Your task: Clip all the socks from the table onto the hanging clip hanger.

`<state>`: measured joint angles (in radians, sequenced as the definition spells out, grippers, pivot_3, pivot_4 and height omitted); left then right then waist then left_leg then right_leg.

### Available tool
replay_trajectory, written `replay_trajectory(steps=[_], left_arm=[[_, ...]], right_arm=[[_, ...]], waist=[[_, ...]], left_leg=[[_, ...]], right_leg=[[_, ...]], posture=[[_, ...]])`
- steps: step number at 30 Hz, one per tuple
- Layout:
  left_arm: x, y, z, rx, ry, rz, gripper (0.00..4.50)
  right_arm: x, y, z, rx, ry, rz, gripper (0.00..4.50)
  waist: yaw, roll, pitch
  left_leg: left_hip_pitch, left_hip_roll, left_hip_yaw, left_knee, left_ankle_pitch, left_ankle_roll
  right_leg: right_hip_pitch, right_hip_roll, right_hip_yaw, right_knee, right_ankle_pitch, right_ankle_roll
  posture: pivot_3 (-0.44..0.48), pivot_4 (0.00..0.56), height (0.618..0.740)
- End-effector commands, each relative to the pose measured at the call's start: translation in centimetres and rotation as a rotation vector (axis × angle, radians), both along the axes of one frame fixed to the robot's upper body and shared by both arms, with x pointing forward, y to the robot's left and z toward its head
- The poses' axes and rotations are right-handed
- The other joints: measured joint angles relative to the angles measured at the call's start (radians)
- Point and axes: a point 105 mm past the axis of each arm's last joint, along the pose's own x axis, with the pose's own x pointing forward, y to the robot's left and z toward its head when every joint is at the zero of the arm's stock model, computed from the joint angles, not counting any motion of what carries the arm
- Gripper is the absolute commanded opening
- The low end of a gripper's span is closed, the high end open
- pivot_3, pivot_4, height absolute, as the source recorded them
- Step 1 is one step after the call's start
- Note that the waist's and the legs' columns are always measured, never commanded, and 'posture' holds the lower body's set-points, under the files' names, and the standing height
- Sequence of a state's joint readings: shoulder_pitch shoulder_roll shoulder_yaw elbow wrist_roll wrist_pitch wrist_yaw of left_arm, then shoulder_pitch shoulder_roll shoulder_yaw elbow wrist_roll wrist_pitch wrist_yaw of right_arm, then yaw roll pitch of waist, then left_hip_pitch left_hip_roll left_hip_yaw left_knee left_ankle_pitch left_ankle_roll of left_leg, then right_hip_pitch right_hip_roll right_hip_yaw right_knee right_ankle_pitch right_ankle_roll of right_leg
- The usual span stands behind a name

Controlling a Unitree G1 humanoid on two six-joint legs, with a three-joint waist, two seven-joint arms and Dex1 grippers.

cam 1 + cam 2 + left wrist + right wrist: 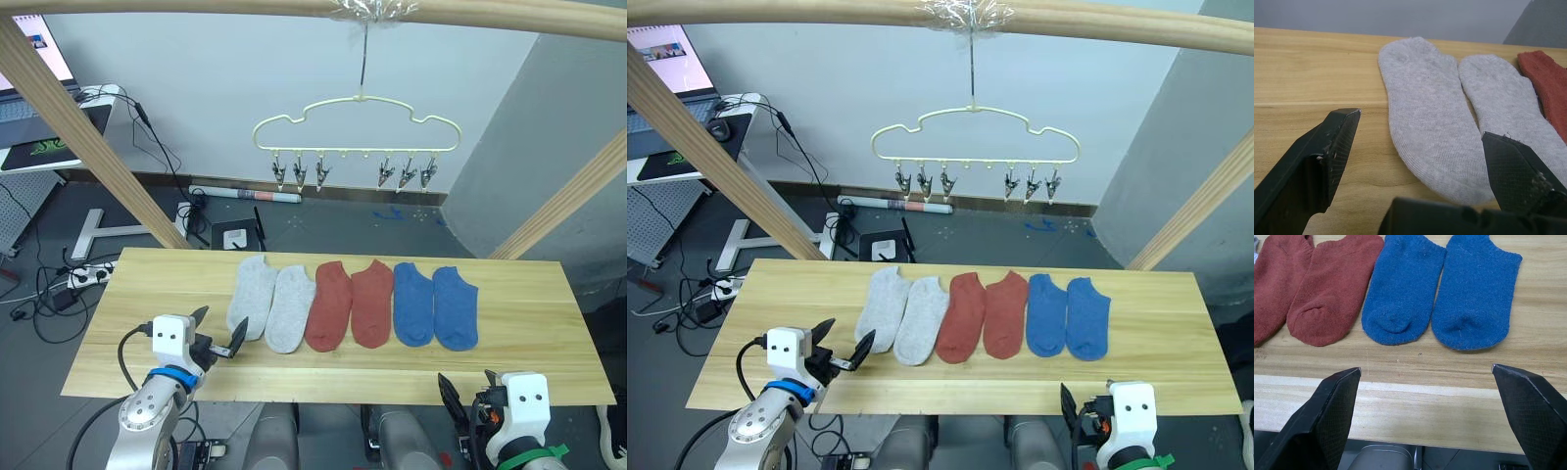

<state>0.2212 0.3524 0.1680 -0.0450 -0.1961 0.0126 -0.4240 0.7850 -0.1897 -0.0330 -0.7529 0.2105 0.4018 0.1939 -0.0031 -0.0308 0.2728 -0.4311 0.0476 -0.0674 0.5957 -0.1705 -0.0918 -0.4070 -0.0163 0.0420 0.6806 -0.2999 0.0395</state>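
The table (147,294) runs across the middle of the left eye view, its light wood bare at both ends. Above it, in the upper centre of the frame, the clip hanger (355,123) hangs by its hook from a wooden beam (196,8), and we see none of its small metal clips (299,173) holding anything.

The six socks lie flat in a row at the centre of the frame, side by side and touching or nearly so: two light grey socks (253,294) on the left, two rust-red socks (330,304) in the middle, two blue socks (413,304) on the right. All are on the table, so we judge the task to be at its first step, the first pickup.

At lower left our left gripper (217,334) hovers over the near edge of the table with its fingers spread wide and nothing between them; in the left wrist view the toe end of the leftmost grey sock (1420,122) sits between the fingertips (1337,132). At lower right our right gripper (1430,396) is also spread and empty, below the table's near edge, facing the blue pair.

Next, we think the left gripper must drop onto that grey sock's near end, pinch the fabric without catching its neighbour, and lift it towards a clip.
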Motion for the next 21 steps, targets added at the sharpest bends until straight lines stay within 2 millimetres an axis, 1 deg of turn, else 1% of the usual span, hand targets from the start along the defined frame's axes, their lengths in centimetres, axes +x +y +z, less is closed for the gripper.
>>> replay_trajectory(steps=[1,8,10,14,15,18,21], left_arm=[[0.0,0.0,1.0,0.012,-0.043,0.003,4.50],[0.0,0.2,1.5,0.012,-0.043,0.023,4.50],[0.1,0.0,1.2,0.003,-0.005,0.011,4.50],[0.4,0.4,1.2,0.033,0.027,0.079,4.50],[0.5,0.3,1.3,0.024,0.033,0.083,4.50],[0.7,0.1,1.7,0.070,0.035,0.093,4.50],[1.1,-0.4,2.2,0.055,0.026,0.074,4.50]], right_arm=[[0.1,0.1,0.6,-0.011,-0.026,0.010,4.48],[0.0,0.2,0.3,-0.009,-0.022,0.019,4.48],[0.1,0.2,0.3,-0.009,-0.022,0.020,4.48],[0.1,0.1,0.2,-0.007,-0.023,0.024,4.48],[0.1,0.0,0.1,-0.007,-0.023,0.025,4.48],[0.1,0.0,0.1,-0.006,-0.025,0.028,4.48],[0.2,0.0,0.2,-0.008,-0.028,0.030,4.48]], waist=[[0.000,0.000,0.000],[0.000,0.000,0.000],[0.000,0.000,0.000],[0.000,0.000,0.000],[0.000,0.000,0.000],[0.000,0.000,0.000],[0.001,0.000,0.000]], left_leg=[[0.000,0.000,0.000,0.000,0.000,0.000],[0.000,0.000,0.000,0.000,0.000,0.000],[0.000,0.000,0.000,0.000,0.000,0.000],[0.000,0.000,0.000,0.000,0.000,0.000],[0.000,0.000,0.000,0.000,0.000,0.000],[0.000,0.000,0.000,0.000,0.000,0.000],[0.000,0.000,0.000,0.000,0.000,0.000]], right_leg=[[0.000,0.000,0.000,0.000,0.000,0.000],[0.000,0.000,0.000,0.000,0.000,0.000],[0.000,0.000,0.000,0.000,0.000,0.000],[0.000,0.000,0.000,0.000,0.000,0.000],[0.000,0.000,0.000,0.000,0.000,0.000],[0.000,0.000,0.000,0.000,0.000,0.001],[0.000,0.000,0.000,0.000,0.000,0.001]], posture=[[0.026,0.270,0.740],[0.027,0.273,0.740],[0.027,0.273,0.740],[0.029,0.271,0.740],[0.029,0.271,0.740],[0.029,0.271,0.740],[0.029,0.271,0.740]])
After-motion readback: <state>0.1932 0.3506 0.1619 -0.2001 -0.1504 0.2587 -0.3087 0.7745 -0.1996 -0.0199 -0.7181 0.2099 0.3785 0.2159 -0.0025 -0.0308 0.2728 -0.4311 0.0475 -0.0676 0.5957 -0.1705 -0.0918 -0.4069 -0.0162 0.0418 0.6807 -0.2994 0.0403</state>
